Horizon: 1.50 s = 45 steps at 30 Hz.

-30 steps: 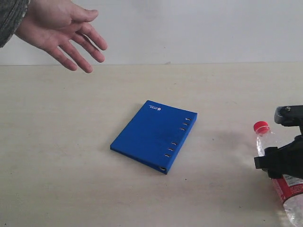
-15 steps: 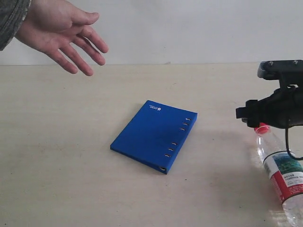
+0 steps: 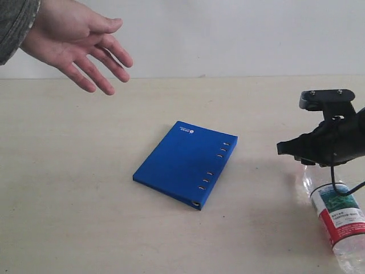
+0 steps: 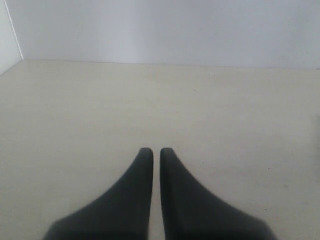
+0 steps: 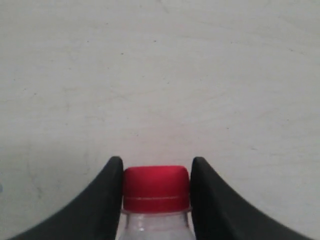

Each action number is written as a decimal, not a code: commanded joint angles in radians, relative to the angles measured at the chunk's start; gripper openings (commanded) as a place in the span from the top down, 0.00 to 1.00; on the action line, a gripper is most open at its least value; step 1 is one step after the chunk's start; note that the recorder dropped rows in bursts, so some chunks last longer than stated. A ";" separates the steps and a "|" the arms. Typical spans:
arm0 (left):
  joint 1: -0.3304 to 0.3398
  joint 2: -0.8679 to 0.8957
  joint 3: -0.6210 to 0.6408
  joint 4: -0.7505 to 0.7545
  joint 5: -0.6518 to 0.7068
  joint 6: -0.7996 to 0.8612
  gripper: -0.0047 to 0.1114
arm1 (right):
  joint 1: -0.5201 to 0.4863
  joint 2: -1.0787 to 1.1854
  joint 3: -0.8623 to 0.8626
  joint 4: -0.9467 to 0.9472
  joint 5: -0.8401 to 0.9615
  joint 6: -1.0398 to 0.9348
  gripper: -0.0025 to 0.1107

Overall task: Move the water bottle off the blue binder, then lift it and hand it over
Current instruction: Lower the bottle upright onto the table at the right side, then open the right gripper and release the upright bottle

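Note:
The water bottle (image 3: 339,210) lies on the table at the right, well apart from the blue binder (image 3: 187,162), which lies flat and bare at the middle. My right gripper (image 3: 291,149) is at the bottle's neck end and hides the cap in the exterior view. In the right wrist view its two fingers press on either side of the red cap (image 5: 156,186), so the right gripper (image 5: 156,165) is shut on it. The left gripper (image 4: 156,152) is shut with only a thin slit between its fingers, over bare table, and is out of the exterior view.
A person's open hand (image 3: 74,43) is held out above the table's far left corner. The beige table (image 3: 85,188) runs back to a white wall. The bottle's base reaches the exterior view's lower right corner.
The right gripper left the bottle's body, rose above the cap, then came down and left onto the cap. The bottle shifted slightly. The hand and the binder stayed put.

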 commanded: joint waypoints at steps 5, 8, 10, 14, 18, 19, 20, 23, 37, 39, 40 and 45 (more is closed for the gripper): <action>-0.005 -0.004 0.004 -0.007 0.000 0.005 0.92 | -0.003 -0.027 -0.002 -0.007 0.119 -0.004 0.98; -0.005 -0.004 0.004 -0.007 0.000 0.005 0.92 | -0.003 -0.083 -0.002 -0.011 0.078 -0.013 0.98; -0.005 -0.004 0.004 -0.007 0.000 0.005 0.92 | -0.003 -0.133 -0.002 -0.011 0.029 -0.036 0.98; -0.005 -0.004 0.004 -0.007 0.000 0.005 0.92 | -0.003 -0.230 -0.002 -0.011 -0.065 -0.042 0.98; -0.005 -0.004 0.004 -0.007 0.000 0.005 0.92 | -0.003 -0.330 -0.002 -0.011 -0.092 -0.062 0.98; -0.005 -0.004 0.004 -0.007 0.000 0.005 0.92 | -0.003 -0.351 -0.002 -0.011 -0.092 -0.072 0.98; -0.005 -0.004 0.004 -0.007 0.000 0.005 0.92 | -0.003 -0.368 -0.002 -0.011 -0.092 -0.079 0.98; -0.005 -0.004 0.004 -0.007 0.000 0.005 0.92 | -0.003 -0.420 -0.002 -0.011 -0.107 -0.108 0.98; -0.005 -0.004 0.004 -0.007 0.000 0.005 0.92 | -0.003 -0.461 -0.002 -0.013 -0.148 -0.167 0.98; -0.005 -0.004 0.004 -0.007 0.000 0.005 0.92 | -0.003 -0.461 -0.002 -0.013 -0.148 -0.170 0.98; -0.005 -0.004 0.004 -0.007 0.000 0.005 0.92 | -0.003 -0.461 -0.002 -0.013 -0.148 -0.170 0.98; -0.005 -0.004 0.004 -0.007 0.000 0.005 0.92 | -0.003 -0.461 -0.002 -0.013 -0.163 -0.202 0.98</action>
